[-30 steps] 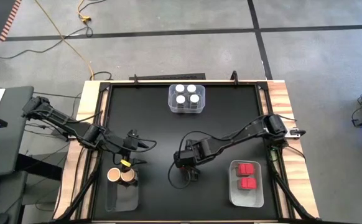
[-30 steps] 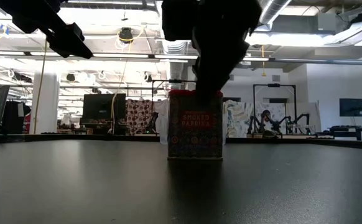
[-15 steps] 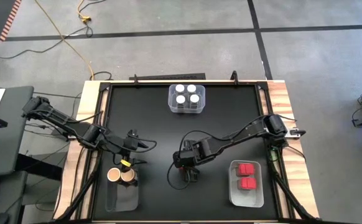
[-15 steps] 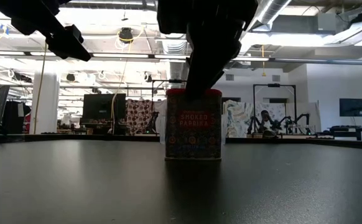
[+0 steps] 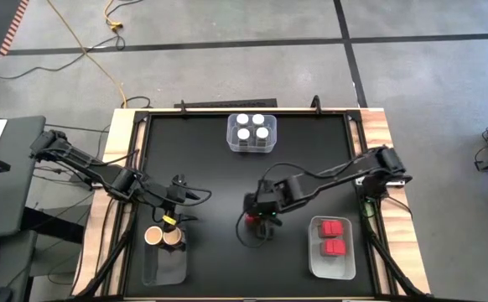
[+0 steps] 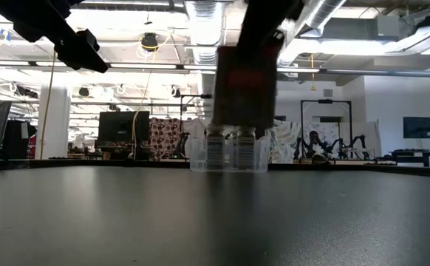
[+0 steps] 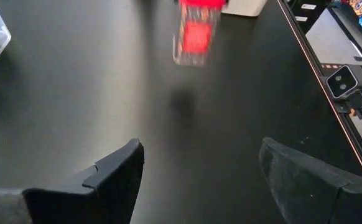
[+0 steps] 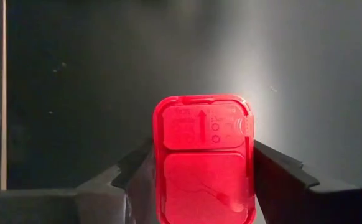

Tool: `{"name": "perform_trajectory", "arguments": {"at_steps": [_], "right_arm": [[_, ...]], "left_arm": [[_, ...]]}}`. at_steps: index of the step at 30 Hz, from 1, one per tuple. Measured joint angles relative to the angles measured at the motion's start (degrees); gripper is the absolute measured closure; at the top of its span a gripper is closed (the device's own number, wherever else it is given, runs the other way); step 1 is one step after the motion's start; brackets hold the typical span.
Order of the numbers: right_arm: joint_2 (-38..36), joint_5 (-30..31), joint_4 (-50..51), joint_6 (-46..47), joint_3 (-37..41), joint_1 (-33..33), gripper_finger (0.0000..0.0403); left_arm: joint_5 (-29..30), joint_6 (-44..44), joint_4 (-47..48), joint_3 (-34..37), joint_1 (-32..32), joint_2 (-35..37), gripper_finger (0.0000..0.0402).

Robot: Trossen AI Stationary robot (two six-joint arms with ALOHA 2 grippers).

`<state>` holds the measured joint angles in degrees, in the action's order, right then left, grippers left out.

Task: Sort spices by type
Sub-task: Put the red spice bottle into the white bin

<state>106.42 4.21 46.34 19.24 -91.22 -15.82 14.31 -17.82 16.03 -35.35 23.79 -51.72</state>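
My right gripper [image 8: 204,155] is shut on a red boxy spice container [image 5: 259,216], which hangs blurred above the table in the low view [image 6: 246,85] and also shows in the left wrist view [image 7: 196,34]. My left gripper [image 5: 195,205] is open and idle over the table's left side, just beyond two tan-lidded jars [image 5: 162,236]. Several white-lidded jars [image 5: 251,127] stand in a clear bin at the far edge. Two red boxes [image 5: 334,237] lie in a bin at the near right. My right gripper pinches the red box between its two fingers [image 8: 135,167], one on each long side just below the red lid [image 8: 204,127]. The fingers come from above, pointing down. The box is upright and lifted clear of the table.
Clear bins sit at the far middle [image 5: 231,143], near left [image 5: 164,264] and near right [image 5: 315,260]. Bare black tabletop [image 5: 210,168] lies between them. The table has raised wooden side rails [image 5: 378,134]. Room clutter shows far behind in the low view.
My right gripper has risen and shifted a little toward the table's right edge, carrying the red box. The box stood on the table a second ago and is now lifted clear, still upright.
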Motion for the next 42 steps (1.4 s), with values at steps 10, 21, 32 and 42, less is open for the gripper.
{"name": "perform_trajectory", "arguments": {"at_steps": [10,21,32,42], "right_arm": [[-13.47,4.99,13.80,10.00,0.00,-7.96,0.0159],[-19.20,6.45,32.45,30.87,0.00,-25.22,0.0158],[-19.00,8.87,34.07,46.67,0.06,-39.87,0.0158],[-18.94,11.09,27.45,51.89,7.77,-46.31,0.0158]], "left_arm": [[0.00,0.02,-0.02,0.00,0.00,0.00,0.0095],[-0.02,0.04,-0.04,0.00,0.00,0.00,0.0095],[-0.02,0.07,-0.01,0.00,0.01,0.00,0.0095],[-0.02,0.06,0.04,0.00,0.02,0.00,0.0095]]}}
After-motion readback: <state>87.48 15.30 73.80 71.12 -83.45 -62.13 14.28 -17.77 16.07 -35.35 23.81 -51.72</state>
